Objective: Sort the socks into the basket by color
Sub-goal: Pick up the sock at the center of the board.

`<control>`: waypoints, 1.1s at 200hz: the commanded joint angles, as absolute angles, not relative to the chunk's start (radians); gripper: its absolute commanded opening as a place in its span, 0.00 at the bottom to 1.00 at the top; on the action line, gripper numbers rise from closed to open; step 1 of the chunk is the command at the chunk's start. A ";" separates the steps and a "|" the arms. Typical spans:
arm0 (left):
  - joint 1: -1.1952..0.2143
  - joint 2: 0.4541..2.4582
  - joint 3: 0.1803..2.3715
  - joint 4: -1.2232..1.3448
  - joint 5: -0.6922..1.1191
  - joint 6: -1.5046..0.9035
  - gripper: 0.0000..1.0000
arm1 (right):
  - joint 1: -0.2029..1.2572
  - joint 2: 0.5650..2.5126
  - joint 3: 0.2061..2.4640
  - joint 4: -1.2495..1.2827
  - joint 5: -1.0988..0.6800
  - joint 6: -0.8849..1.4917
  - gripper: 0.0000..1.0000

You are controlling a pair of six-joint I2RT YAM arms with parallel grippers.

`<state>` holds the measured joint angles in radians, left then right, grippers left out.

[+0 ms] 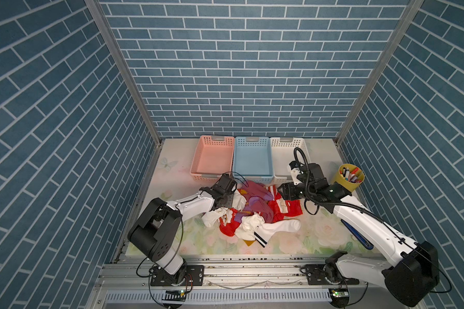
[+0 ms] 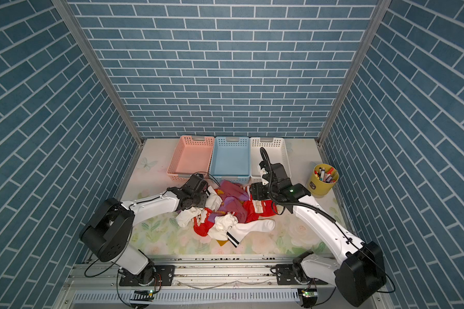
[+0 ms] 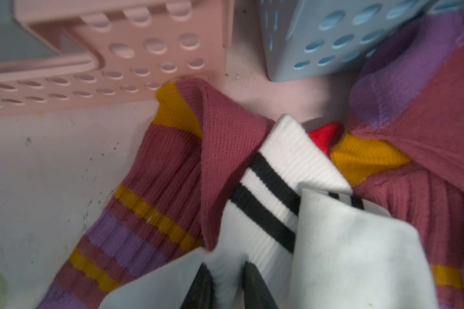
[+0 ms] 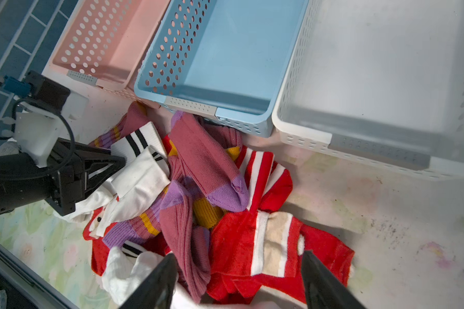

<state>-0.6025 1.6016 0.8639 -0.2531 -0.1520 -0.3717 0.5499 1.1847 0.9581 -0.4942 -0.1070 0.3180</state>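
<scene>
The white socks [image 1: 279, 227] have black stripes on the cuff. The maroon socks [image 4: 198, 155] carry purple toes and yellow bands. The red socks [image 4: 233, 240] have white stripes. One sees a pink basket [image 1: 214, 140], a light blue basket [image 1: 252, 141] and a white basket [image 1: 287, 142]. The cup [image 1: 342, 184] is yellow.

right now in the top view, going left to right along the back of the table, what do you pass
pink basket -> blue basket -> white basket -> yellow cup of markers
</scene>
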 commanded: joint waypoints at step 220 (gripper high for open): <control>-0.618 1.339 1.255 -0.632 -0.020 -0.265 0.00 | 0.557 1.092 0.893 -0.474 -0.013 0.367 0.72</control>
<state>-0.6098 1.3327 1.2106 -0.5991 -0.0414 -0.2832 0.5503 1.1156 0.9054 -0.4854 -0.0341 0.3183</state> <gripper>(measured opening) 0.062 0.720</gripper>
